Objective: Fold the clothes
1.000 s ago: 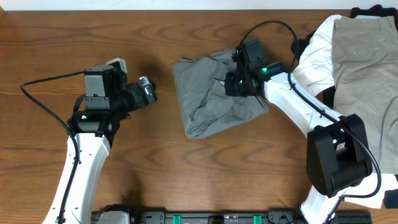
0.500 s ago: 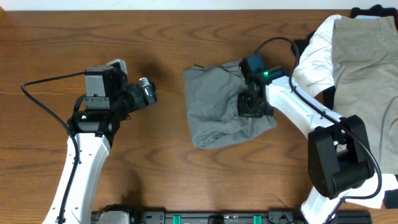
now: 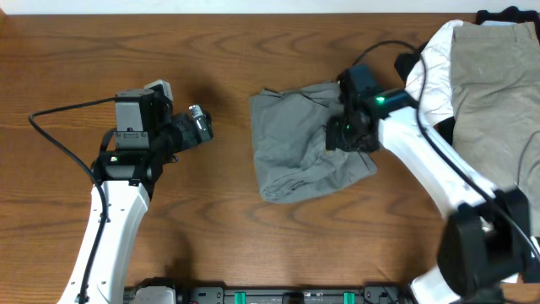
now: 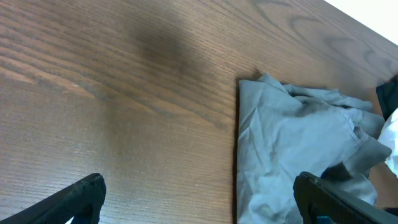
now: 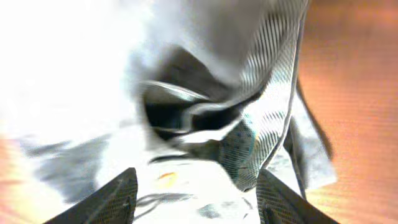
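The garment (image 3: 295, 152) lies on the table (image 3: 253, 245), clothes pile (image 3: 494, 93) to its right, left arm (image 3: 126, 173) well leftward

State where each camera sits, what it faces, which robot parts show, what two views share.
Overhead: above the table, looking down; left arm, right arm, grey garment, clothes pile.
Left wrist: on left arm, facing across wood toward the garment; own fingers at bottom corners.
Right wrist: close against bright fabric; own fingers below.
Shared: the garment, overhead and left wrist.

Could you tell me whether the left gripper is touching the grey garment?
No, the left gripper hangs over bare table, apart from the grey garment.
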Motion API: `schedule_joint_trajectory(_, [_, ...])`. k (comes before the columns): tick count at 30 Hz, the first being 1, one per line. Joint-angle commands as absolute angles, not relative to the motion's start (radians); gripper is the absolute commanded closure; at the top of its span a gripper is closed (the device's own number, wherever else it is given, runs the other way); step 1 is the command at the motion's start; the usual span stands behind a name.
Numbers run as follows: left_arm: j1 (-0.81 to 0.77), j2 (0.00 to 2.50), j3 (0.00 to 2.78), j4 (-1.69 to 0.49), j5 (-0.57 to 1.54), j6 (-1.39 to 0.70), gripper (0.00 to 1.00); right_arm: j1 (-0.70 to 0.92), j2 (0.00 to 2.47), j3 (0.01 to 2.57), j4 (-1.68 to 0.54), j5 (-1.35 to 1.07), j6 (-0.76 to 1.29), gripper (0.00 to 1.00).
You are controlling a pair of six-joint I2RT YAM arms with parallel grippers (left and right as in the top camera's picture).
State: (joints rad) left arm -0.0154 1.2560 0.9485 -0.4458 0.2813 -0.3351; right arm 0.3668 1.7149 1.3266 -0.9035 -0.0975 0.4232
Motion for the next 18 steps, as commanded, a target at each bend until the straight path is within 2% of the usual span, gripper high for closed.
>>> schedule_joint_trajectory(1, [-0.012, 1.263, 0.951, -0.447, 0.275, -0.314, 0.02, 0.366, 1.666, 1.350, -0.871, -0.113, 0.366, 0.38])
schedule_joint_trajectory(8, [-0.011, 1.263, 0.951, -0.448, 0.274, -0.295, 0.02, 0.382, 1.745, 1.328, -0.835, -0.113, 0.350, 0.41])
schedule_joint_trajectory(18, [-0.011, 1.263, 0.951, -0.448, 0.274, -0.295, 0.02, 0.436, 1.842, 1.328, -0.769, -0.139, 0.335, 0.58])
